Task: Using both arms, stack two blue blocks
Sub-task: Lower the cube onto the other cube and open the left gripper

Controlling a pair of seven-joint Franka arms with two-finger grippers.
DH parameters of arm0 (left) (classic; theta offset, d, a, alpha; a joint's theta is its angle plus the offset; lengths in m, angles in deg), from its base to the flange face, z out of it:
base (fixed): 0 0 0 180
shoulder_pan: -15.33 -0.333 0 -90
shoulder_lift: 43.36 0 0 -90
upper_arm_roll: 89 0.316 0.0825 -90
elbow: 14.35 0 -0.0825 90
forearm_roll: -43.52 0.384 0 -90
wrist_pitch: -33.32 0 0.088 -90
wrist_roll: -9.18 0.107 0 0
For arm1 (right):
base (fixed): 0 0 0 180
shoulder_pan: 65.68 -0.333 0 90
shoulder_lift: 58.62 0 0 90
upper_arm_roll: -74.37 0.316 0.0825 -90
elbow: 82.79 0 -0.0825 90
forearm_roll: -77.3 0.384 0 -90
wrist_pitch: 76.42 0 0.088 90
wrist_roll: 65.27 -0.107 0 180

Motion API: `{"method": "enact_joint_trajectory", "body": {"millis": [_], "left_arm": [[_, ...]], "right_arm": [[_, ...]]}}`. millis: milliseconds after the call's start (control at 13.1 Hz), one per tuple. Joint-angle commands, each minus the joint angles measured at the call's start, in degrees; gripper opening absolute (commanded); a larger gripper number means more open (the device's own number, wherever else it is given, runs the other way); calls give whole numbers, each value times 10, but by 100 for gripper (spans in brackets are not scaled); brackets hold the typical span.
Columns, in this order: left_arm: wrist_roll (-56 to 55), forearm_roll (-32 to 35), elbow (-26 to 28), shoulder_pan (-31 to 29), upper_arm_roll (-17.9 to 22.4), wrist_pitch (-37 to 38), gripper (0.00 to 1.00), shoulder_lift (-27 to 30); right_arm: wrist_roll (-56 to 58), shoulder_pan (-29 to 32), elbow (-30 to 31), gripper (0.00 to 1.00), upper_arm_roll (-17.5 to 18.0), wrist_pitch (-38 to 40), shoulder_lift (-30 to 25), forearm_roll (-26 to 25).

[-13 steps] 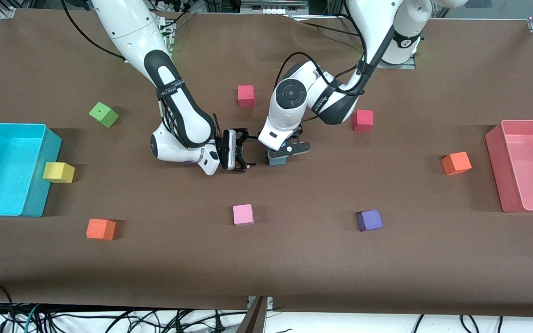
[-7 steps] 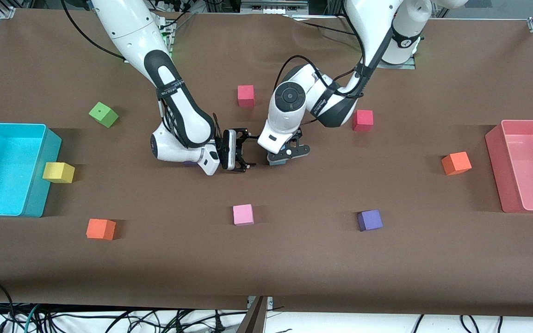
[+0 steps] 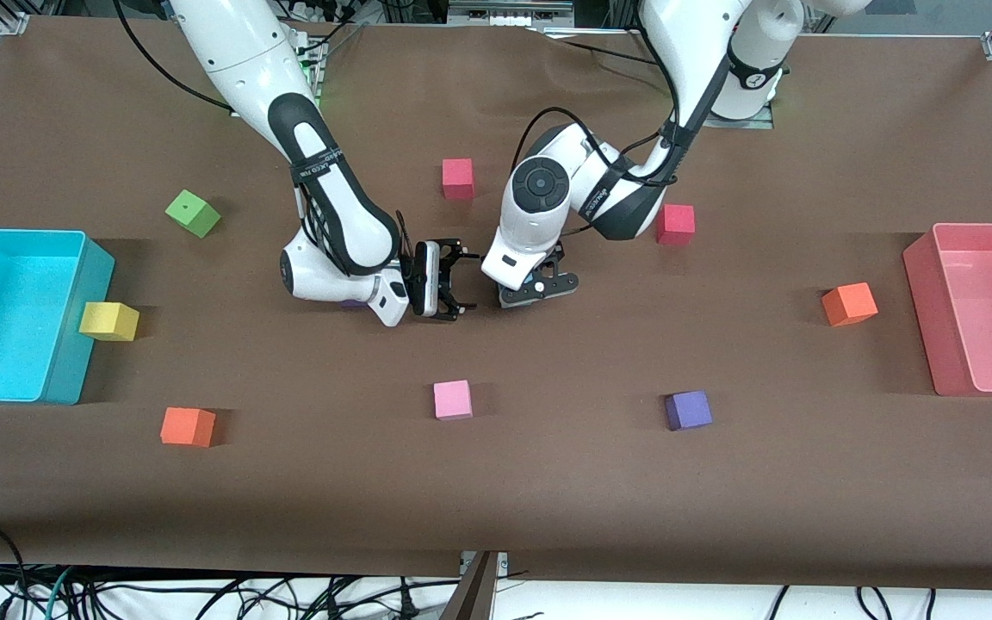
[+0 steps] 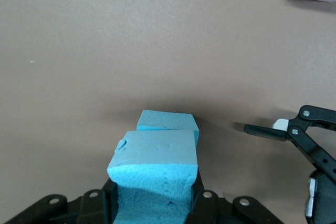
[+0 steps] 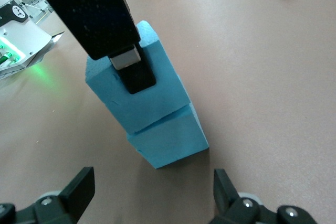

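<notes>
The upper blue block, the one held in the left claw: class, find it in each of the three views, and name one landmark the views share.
Front view: upper blue block almost hidden under the left claw, mid-table.
Left wrist view: upper blue block between the claw's fingers, above the lower blue block.
Right wrist view: upper blue block on the lower one.
Shared landmark: the open right claw.

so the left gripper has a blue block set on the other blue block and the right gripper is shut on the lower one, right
Not quite: the right gripper is open, its fingers apart and clear of the lower block, as the right wrist view shows. The left gripper does hold the upper block on it.
</notes>
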Motion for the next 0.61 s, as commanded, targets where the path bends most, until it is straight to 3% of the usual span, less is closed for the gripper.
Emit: {"method": "enact_joint_trajectory", "body": {"millis": [0, 152, 229, 305, 381, 533], "left_arm": [[4, 11, -26, 13, 8, 2, 0, -16], [4, 11, -26, 13, 8, 2, 0, -17], [5, 12, -25, 13, 8, 2, 26, -17], [2, 11, -24, 13, 9, 2, 70, -17], [2, 13, -24, 14, 9, -2, 100, -17], [3, 13, -24, 14, 8, -14, 100, -16]], "right_arm": [[17, 6, 8, 100, 3, 7, -6, 11], [17, 6, 8, 100, 3, 7, -6, 11], [16, 6, 8, 100, 3, 7, -6, 11], [16, 6, 8, 100, 3, 7, -6, 11], [15, 6, 7, 100, 3, 7, -7, 11], [15, 6, 7, 100, 3, 7, -7, 11]]}}
